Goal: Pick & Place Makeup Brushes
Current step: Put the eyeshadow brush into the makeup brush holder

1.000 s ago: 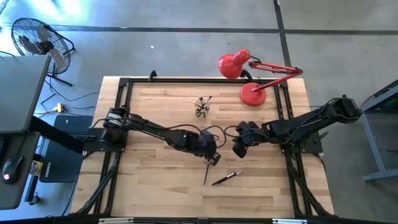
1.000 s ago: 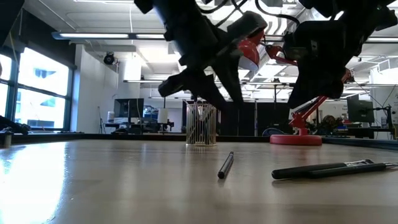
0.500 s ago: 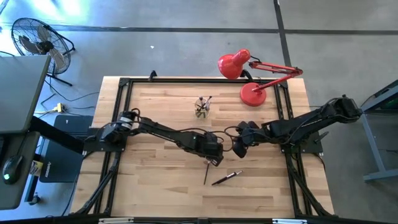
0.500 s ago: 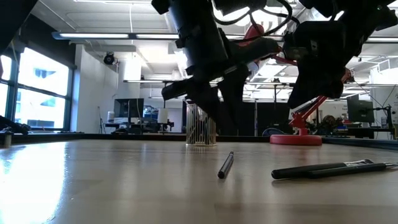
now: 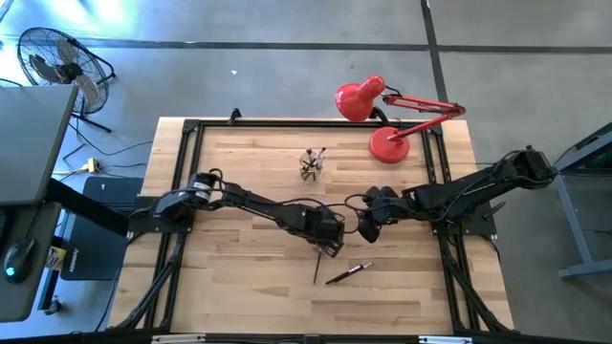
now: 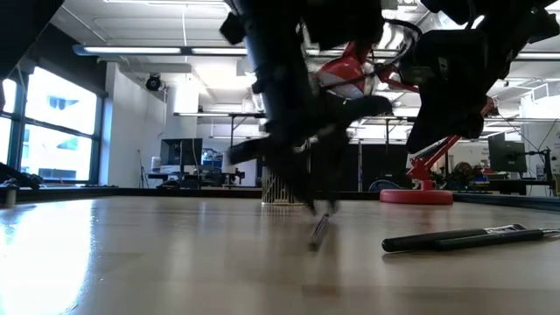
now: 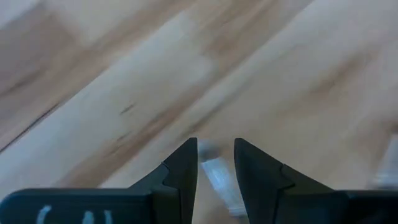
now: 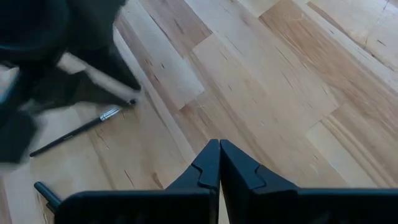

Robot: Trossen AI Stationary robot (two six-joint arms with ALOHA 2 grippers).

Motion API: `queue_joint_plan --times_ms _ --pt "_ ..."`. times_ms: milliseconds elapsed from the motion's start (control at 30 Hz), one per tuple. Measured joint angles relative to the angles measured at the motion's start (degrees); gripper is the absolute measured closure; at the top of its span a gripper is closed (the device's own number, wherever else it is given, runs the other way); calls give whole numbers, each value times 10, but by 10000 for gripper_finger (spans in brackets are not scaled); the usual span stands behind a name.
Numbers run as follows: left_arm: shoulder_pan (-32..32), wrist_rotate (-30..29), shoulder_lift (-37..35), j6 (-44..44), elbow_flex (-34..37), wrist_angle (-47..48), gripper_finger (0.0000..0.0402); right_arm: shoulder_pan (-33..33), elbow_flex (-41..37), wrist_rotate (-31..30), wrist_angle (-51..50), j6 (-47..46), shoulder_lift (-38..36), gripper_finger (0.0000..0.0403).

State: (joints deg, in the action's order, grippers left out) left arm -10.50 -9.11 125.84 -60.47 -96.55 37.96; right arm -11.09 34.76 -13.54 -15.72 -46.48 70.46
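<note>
High view: the left gripper [image 5: 330, 247] is low over the middle of the worktop [image 5: 239, 277], directly above the far end of a thin dark brush [image 5: 316, 267] lying loose on the wood. Two more brushes lie just right of it, angled. Further brushes stand in a small cup [image 5: 310, 167] at the far centre, evidently the collecting point. A red lamp [image 5: 387, 119] occupies the far right corner. The right gripper [image 5: 366, 227] waits just right of the left one, off the surface.

Low view: the left gripper [image 6: 319, 206] reaches down to the near brush [image 6: 317, 232]; whether it touches cannot be told. The other two brushes lie flat to the right.

Left wrist view: the fingers [image 7: 183, 171] stand narrowly apart, straddling a pale blurred strip on the wood, probably the brush; nothing is clamped.

Right wrist view: the right gripper [image 8: 219, 163] is fully closed and empty, held clear so the left arm can work.
</note>
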Motion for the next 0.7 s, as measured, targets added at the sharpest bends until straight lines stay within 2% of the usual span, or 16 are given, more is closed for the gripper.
queue_joint_plan --times_ms 167,333,700 --pt "0 5 -1 -1 1 0 300 -2 0 2 1 0 0 397" --pt "0 -19 0 -1 2 -2 300 -2 0 2 1 0 0 397" --pt "0 8 0 -1 2 -50 300 -2 0 -7 1 2 0 399"
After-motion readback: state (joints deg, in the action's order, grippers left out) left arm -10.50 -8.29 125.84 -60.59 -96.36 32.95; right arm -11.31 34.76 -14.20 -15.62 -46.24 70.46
